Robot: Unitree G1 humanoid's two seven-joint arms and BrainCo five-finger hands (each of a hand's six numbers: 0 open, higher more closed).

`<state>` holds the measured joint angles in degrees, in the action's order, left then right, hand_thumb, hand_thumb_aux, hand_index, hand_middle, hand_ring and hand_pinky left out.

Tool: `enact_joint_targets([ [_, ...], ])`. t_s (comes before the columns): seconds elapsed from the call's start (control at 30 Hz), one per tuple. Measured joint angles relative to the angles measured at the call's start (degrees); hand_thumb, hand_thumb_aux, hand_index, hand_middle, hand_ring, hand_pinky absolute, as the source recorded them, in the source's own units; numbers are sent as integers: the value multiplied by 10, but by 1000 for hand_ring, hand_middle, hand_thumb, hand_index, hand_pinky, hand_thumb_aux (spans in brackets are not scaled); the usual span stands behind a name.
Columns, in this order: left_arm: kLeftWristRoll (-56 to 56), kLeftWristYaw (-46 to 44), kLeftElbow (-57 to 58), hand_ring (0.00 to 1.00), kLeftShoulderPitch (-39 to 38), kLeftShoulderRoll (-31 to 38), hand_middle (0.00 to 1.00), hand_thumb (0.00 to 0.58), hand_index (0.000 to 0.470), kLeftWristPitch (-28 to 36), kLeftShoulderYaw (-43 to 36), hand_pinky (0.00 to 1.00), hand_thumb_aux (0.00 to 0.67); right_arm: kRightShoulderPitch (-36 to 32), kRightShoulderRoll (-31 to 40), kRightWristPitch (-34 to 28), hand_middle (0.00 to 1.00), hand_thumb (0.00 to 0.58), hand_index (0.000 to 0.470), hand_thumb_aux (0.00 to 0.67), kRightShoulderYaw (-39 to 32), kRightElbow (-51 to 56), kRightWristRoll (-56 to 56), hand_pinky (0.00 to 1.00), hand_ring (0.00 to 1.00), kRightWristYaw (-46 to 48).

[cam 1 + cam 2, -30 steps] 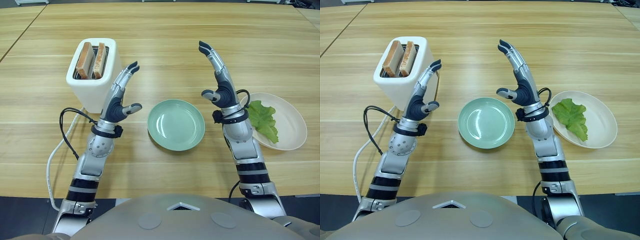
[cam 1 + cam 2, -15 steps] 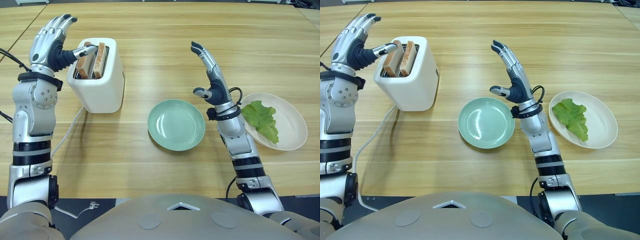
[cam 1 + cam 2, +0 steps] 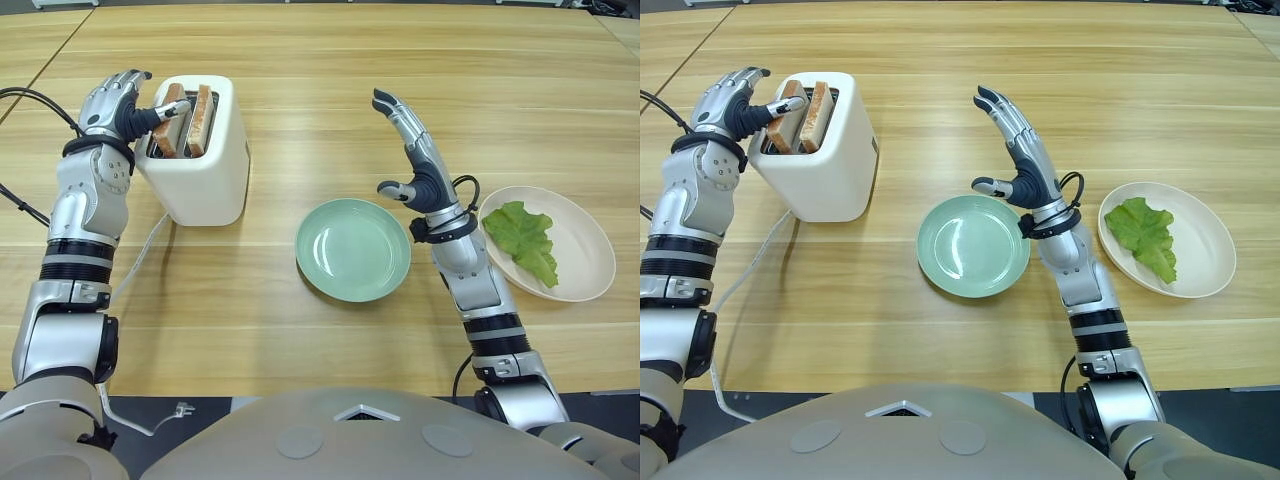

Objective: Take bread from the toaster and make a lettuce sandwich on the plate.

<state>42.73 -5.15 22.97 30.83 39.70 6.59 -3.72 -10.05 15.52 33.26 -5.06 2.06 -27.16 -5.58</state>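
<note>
Left eye view: my left hand (image 3: 115, 100) sits at the top left edge of the toaster (image 3: 205, 170), open and holding nothing. Its thumb stretches right, and the tip reaches across the left bread slice (image 3: 168, 115) to the gap between the slices. That slice stands in its slot, with the second bread slice (image 3: 202, 118) just beside it in the other slot. Both poke up above the toaster's top.

My right hand (image 3: 425, 180) is raised over the table (image 3: 300, 90), fingers spread straight and upward, palm facing left, holding nothing. It is between the green plate (image 3: 352, 293) and the cream dish (image 3: 585, 245), close to the green plate's right rim. The lettuce (image 3: 525, 240) lies in the cream dish, just right of my wrist and apart from my fingers.
</note>
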Motion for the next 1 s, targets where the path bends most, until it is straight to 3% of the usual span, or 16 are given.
enact_joint_targets([
  [0.03,0,-1,0,0,0,3,0,112,48,2,-1,0,68,1,0,0,0,0,0,0,0,-1,0,0,0,0],
  [0.07,-1,-4,-2,0,0,7,0,234,107,5,-3,0,152,2,0,0,0,0,0,0,0,-2,-1,0,0,0],
  [0.1,-1,-9,-8,0,0,10,0,261,122,7,-4,0,173,4,1,0,0,0,0,0,0,-2,-1,0,0,0],
  [0.13,-2,-14,-17,0,0,13,0,405,212,11,-4,0,302,5,1,0,0,0,0,0,0,-2,-1,0,0,-1],
  [0.17,-3,-20,-30,0,-1,17,0,452,249,15,-4,0,355,5,1,0,0,0,0,0,0,-2,-1,0,0,-1],
  [0.3,-19,-56,-99,0,-20,25,0,524,324,27,-3,0,462,6,2,0,0,0,0,0,0,-4,-6,0,0,-4],
  [0.33,-21,-62,-107,0,-23,25,0,546,356,29,-2,0,507,6,2,0,0,0,0,0,0,-4,-6,0,0,-4],
  [0.37,-30,-72,-122,0,-28,26,0,575,428,34,1,0,610,6,2,0,0,0,0,0,0,-5,-11,0,0,-4],
  [0.43,-42,-95,-142,0,-35,28,0,580,470,42,5,0,670,6,3,0,0,0,0,0,0,-5,-12,0,0,-5],
  [0.53,-59,-121,-149,0,-35,30,0,580,470,50,10,0,670,5,2,0,0,0,0,0,-1,-5,-18,0,0,-9],
  [0.57,-60,-124,-148,0,-34,32,0,546,356,51,11,0,507,4,2,0,0,0,0,0,-2,-5,-22,0,0,-10],
  [0.6,-62,-126,-147,0,-33,35,0,516,313,52,11,0,447,4,2,0,0,0,0,0,-4,-5,-22,0,0,-11],
  [0.67,-63,-128,-143,0,-33,44,0,491,286,53,12,0,407,4,2,0,0,0,0,0,-8,-5,-23,0,0,-12],
  [0.83,-61,-131,-140,0,-39,46,0,313,151,65,9,0,215,4,2,0,0,0,0,0,-12,-5,-29,0,0,-16],
  [0.9,-61,-132,-140,0,-41,47,0,417,221,67,7,0,315,4,2,0,0,0,0,0,-12,-5,-32,0,0,-17],
  [1.0,-61,-141,-145,0,-43,52,0,484,278,71,4,0,397,4,2,0,0,0,0,0,-12,-5,-36,0,0,-21],
])
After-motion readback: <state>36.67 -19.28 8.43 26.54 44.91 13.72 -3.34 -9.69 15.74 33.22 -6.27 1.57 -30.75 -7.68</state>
